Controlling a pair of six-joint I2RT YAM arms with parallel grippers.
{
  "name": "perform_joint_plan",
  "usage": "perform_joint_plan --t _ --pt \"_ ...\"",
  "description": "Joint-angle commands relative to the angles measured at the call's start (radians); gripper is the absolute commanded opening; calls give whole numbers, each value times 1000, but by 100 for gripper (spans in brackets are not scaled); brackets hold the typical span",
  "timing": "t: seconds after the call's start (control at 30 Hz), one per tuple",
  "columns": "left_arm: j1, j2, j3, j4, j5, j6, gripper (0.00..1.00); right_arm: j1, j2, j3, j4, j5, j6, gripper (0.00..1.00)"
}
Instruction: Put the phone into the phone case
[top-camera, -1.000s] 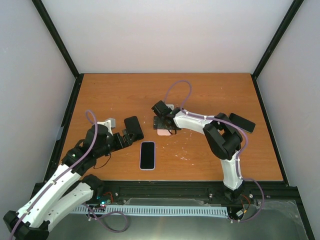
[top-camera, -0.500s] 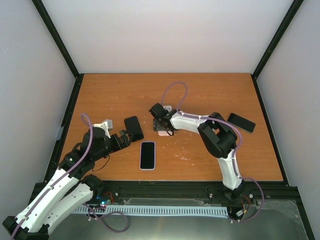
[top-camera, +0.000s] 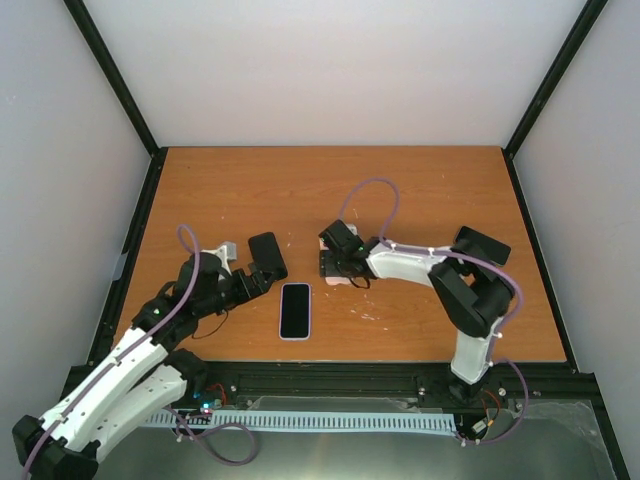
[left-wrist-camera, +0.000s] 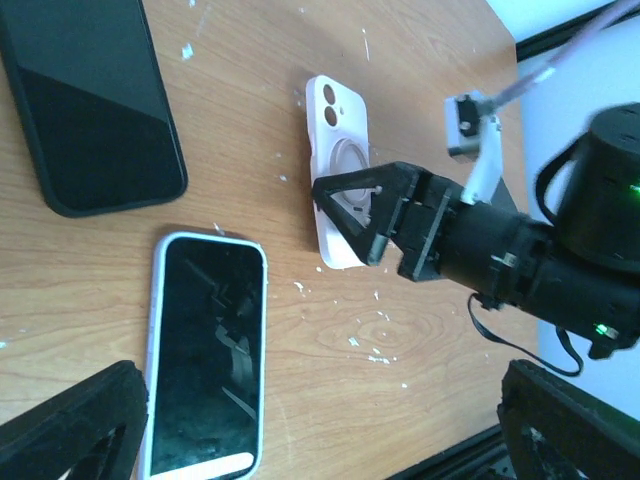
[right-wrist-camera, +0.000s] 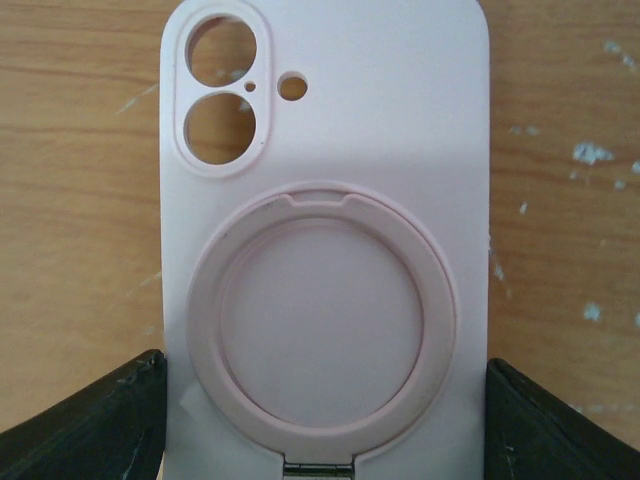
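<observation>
The phone (top-camera: 295, 310), dark screen up with a white rim, lies flat near the table's front; it also shows in the left wrist view as the phone (left-wrist-camera: 205, 350). The pink phone case (right-wrist-camera: 330, 150) lies back up, ring stand and camera holes showing, just right of the phone. My right gripper (top-camera: 335, 265) covers most of the case (top-camera: 337, 283) from above. In its wrist view the gripper (right-wrist-camera: 325, 420) has a finger against each long edge of the case. My left gripper (top-camera: 250, 283) hangs open just left of the phone, with nothing in it.
A black phone (top-camera: 267, 255) lies face up just behind my left gripper. Another black phone (top-camera: 482, 245) lies at the right beside my right arm. A black frame rail (top-camera: 400, 378) runs along the table's front edge.
My right gripper has shifted slightly right and toward the front, and its fingers have narrowed onto the case's sides. My left arm has edged forward a little, still open.
</observation>
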Motion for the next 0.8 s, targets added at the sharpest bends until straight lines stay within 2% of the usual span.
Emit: perform_joint_plan --t 0.0,0.2,0.33,0.5,0.77 --pt "3 40 -26 120 97 -43 94 6 -157 -122 184 -149 -14 72" --pt "3 113 -42 290 195 -59 82 5 -367 -344 422 -426 12 70" --pt "3 133 -47 409 235 -74 77 6 -493 -481 590 -589 61 69" --pt "3 157 -54 533 264 -91 71 6 -586 -574 745 -697 149 68" --pt "3 237 -53 636 328 -99 60 7 -640 -630 848 -755 214 68"
